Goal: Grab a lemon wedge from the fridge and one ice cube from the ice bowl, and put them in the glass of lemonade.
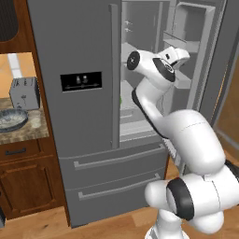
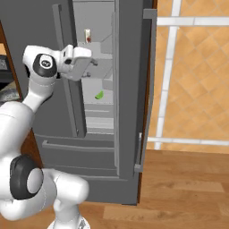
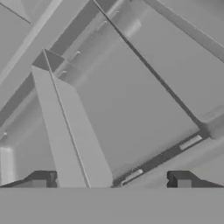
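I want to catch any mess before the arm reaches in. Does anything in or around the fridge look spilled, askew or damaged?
Nothing stands out. The fridge has its right door swung wide open, the lemon wedge lies on a shelf inside, and the ice bowl sits level on the counter beside the toaster.

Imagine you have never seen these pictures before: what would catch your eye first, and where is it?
First, the big white arm reaching up into the fridge, whose right door stands open, with the open gripper among the upper shelves. Next, the small green lemon wedge lying on a shelf below the gripper. To the fridge's left, a toaster and the ice bowl sit on a counter.
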